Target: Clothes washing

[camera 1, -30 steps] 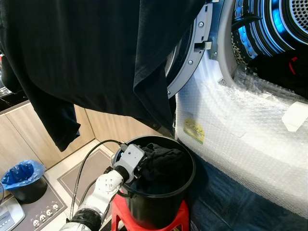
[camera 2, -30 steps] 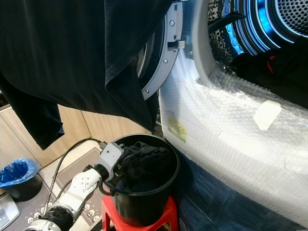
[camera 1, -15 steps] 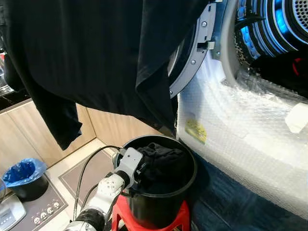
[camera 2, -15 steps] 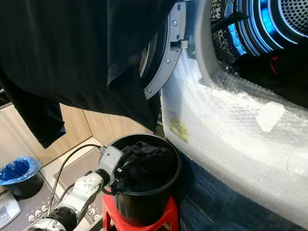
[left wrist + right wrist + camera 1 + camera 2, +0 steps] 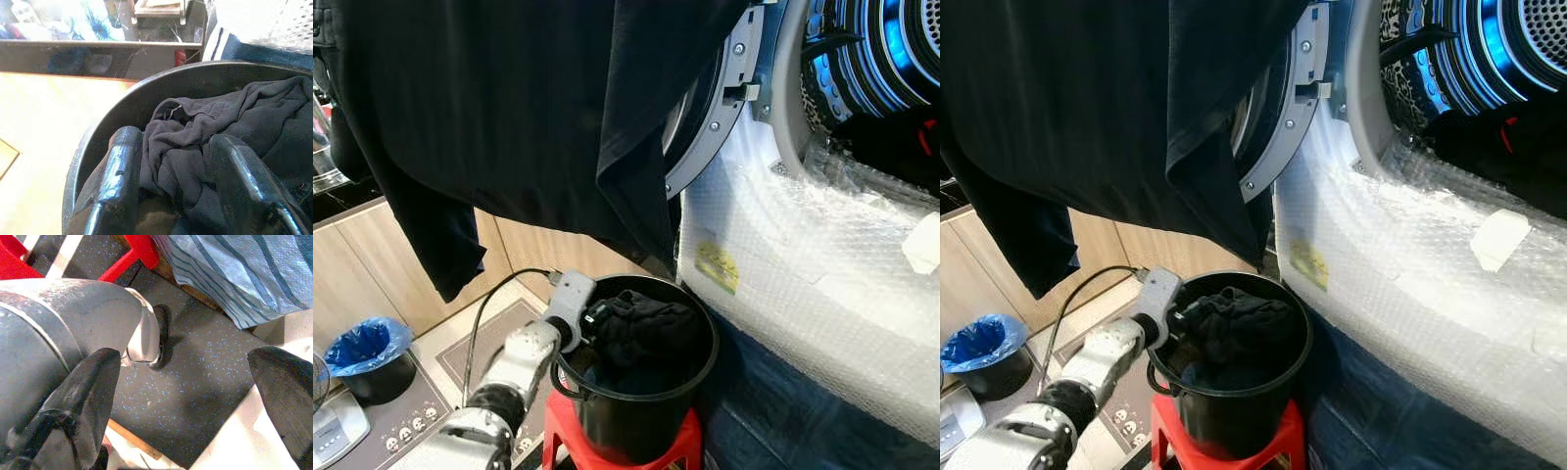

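A black bucket (image 5: 702,328) stands on a red stool (image 5: 680,447) in front of the washer. It holds a crumpled dark garment (image 5: 651,331). My left gripper (image 5: 594,315) reaches over the bucket's near rim, and in the left wrist view both fingers (image 5: 120,161) stand open, wide apart, over that garment (image 5: 195,147). The washer drum (image 5: 891,59) glows blue at the top right with dark clothes inside, and its door (image 5: 715,127) is swung open. My right gripper (image 5: 181,377) hangs low over the floor, open, with nothing in it.
A large black garment (image 5: 509,117) hangs across the upper left. The washer front is wrapped in bubble wrap (image 5: 803,264). A blue striped cloth (image 5: 783,416) covers the floor on the right. A bin with a blue bag (image 5: 362,345) stands at the lower left by wooden cabinets (image 5: 352,264).
My left arm has shifted a little and turned, keeping its gripper at about the same height at the bucket's rim over the garment. The camera has shifted slightly to the left.
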Robot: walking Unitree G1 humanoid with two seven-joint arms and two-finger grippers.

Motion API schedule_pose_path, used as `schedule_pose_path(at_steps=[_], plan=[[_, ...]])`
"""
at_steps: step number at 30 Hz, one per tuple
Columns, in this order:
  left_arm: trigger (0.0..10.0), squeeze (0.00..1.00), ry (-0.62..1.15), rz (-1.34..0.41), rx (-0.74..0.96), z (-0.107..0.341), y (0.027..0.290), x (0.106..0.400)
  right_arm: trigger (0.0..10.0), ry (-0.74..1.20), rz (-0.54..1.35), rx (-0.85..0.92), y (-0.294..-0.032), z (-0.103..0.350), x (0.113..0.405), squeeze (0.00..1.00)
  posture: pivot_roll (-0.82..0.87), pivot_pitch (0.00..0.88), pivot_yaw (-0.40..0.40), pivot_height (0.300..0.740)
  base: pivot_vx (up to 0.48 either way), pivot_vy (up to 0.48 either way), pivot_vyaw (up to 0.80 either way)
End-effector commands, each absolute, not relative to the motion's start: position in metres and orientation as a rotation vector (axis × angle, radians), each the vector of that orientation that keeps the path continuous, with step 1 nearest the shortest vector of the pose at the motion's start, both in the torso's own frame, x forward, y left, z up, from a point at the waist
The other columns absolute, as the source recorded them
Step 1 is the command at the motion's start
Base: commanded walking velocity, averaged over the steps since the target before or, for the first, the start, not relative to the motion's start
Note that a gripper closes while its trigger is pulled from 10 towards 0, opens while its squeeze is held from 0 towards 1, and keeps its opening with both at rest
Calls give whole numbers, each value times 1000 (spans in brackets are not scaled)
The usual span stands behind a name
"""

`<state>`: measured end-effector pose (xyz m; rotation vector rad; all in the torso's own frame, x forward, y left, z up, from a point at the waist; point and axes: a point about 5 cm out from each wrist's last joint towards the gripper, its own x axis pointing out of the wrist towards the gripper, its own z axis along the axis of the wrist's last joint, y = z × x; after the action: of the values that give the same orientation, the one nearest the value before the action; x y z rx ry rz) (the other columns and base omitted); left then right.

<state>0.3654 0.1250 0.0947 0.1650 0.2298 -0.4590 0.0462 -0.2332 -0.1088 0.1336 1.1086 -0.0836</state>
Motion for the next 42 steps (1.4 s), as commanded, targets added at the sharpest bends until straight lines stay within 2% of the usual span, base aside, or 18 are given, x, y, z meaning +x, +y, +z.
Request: schedule_pose_path(at_steps=[1,6,14,24,36,42], plan=[[10000,0,265,-458,154,99,131,371,10000,1087,9,200,-211,-111,41,0,-177,74,48,740,0,0,0],[10000,0,279,-481,143,106,134,375,10000,1027,1,238,-214,-108,34,0,-182,129,41,740,0,0,0],[10000,0,312,-607,154,114,126,377,10000,907,-38,263,-232,-91,7,0,-197,207,28,740,0,0,0],[10000,0,305,-861,234,128,116,376,10000,841,6,310,-215,-77,-2,0,-208,278,30,740,0,0,0],[10000,0,333,-1027,338,135,134,371,10000,843,5,342,-210,-66,-12,0,-209,313,29,740,0,0,0],[10000,0,412,-1096,414,125,144,363,10000,840,2,344,-210,-59,-14,0,-220,326,23,740,0,0,0]])
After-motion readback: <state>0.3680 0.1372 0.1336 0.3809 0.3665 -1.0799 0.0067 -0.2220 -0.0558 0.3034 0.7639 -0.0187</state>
